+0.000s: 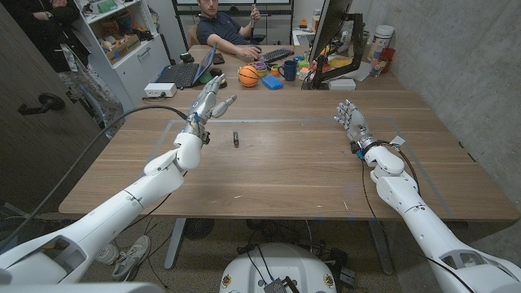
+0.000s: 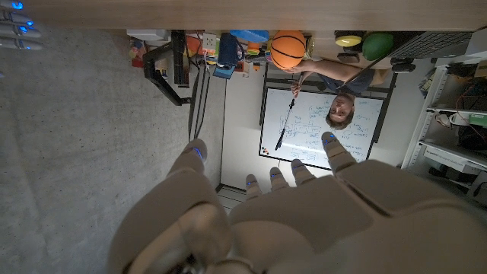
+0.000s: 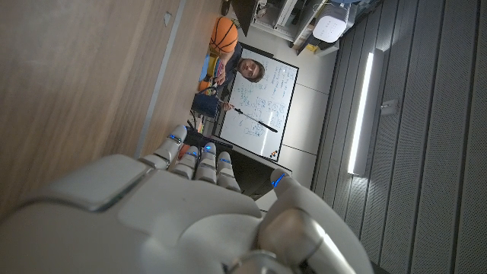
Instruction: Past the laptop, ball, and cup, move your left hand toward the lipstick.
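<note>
A small dark lipstick (image 1: 236, 140) lies on the wooden table (image 1: 285, 175), left of its middle. My left hand (image 1: 209, 103) hovers above the table's far left part, fingers spread and holding nothing, a short way behind and left of the lipstick. The same left hand (image 2: 304, 205) appears from behind in its wrist view. At the right side my right hand (image 1: 350, 120) stands with fingers apart and empty; its palm is seen in the right wrist view (image 3: 190, 205). Beyond the far edge are a laptop (image 1: 189, 73), an orange ball (image 1: 248, 76) and a dark blue cup (image 1: 290, 71).
A person sits behind the far edge at a keyboard (image 1: 277, 55). A monitor (image 1: 330, 32) and colourful small items stand at the back right. White shelves (image 1: 122, 41) stand at the back left. A black cable (image 1: 155, 110) crosses the table's left corner.
</note>
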Robot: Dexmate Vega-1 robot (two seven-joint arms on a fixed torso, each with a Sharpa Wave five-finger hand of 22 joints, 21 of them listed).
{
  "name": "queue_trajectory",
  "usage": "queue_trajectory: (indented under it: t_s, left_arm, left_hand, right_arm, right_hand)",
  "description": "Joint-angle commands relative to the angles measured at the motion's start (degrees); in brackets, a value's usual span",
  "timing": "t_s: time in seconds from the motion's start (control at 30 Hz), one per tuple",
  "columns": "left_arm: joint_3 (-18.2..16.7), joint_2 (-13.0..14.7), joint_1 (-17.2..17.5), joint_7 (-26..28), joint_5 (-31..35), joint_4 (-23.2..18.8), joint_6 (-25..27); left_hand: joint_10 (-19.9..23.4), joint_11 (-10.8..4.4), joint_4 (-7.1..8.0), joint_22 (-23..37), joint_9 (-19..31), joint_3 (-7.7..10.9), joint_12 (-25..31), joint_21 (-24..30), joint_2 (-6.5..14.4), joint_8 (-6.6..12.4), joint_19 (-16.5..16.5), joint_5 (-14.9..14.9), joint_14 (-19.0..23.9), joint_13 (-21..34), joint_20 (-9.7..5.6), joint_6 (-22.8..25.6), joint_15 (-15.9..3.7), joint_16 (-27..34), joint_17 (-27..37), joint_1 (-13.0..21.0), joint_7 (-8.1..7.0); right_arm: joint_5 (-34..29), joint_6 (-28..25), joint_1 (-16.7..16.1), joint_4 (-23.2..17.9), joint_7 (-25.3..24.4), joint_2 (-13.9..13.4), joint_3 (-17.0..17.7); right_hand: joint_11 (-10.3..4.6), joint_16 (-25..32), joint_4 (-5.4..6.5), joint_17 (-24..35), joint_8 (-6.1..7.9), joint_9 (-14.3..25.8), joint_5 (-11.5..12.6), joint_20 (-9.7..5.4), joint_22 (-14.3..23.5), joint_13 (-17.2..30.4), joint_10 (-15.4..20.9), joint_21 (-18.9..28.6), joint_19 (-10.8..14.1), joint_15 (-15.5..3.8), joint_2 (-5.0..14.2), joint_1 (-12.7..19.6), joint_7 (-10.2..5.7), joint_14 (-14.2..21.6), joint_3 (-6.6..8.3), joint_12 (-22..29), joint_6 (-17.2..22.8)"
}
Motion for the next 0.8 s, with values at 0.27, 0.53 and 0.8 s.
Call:
queue_trajectory:
  t_s: [0.27,0.53,0.8]
  left_arm:
    - [3.9,3.8,-4.0,-14.9,1.6,-5.0,11.6]
    - [5.3,4.3,-5.3,-17.5,2.1,-4.8,13.0]
    - [7.1,4.7,-7.3,-21.2,3.0,-4.5,14.8]
  left_hand:
    - [-7.2,0.98,-1.06,0.1,0.1,-0.17,0.5,0.3,-0.5,0.82,1.1,-0.1,-4.8,0.1,0.13,-3.4,0.86,0.3,0.1,1.9,-0.24]
    - [-5.9,1.03,-1.54,0.0,0.1,-0.54,0.6,0.3,-1.0,1.00,1.5,-0.1,-4.0,0.1,0.09,-2.7,0.89,0.5,0.1,2.9,-0.24]
    - [-4.8,0.77,-1.91,0.0,0.1,-0.81,0.6,0.4,-1.4,1.16,2.2,0.0,-3.0,0.1,0.09,-2.1,0.72,0.7,0.0,4.0,-0.24]
  right_arm:
    - [0.0,0.7,-0.2,0.1,-0.2,0.1,0.2]
    - [-0.2,0.9,-0.2,0.2,-0.4,0.2,0.0]
    - [-0.3,1.1,-0.1,0.3,-0.5,0.1,-0.1]
  right_hand:
    - [-0.15,0.3,-0.21,0.2,0.38,0.2,0.3,-0.19,0.1,0.1,0.8,-0.3,0.3,0.07,4.44,-0.2,0.36,0.1,0.08,0.4,0.3]
    - [-0.18,0.3,-0.23,0.2,0.35,0.2,0.3,-0.17,0.1,0.1,0.8,-0.4,0.3,0.13,4.39,-0.2,0.35,0.2,0.04,0.4,0.2]
    - [-0.17,0.3,-0.21,0.2,0.34,0.2,0.3,-0.16,0.1,0.1,0.8,-0.6,0.3,0.11,4.37,-0.2,0.36,0.3,-0.02,0.4,0.2]
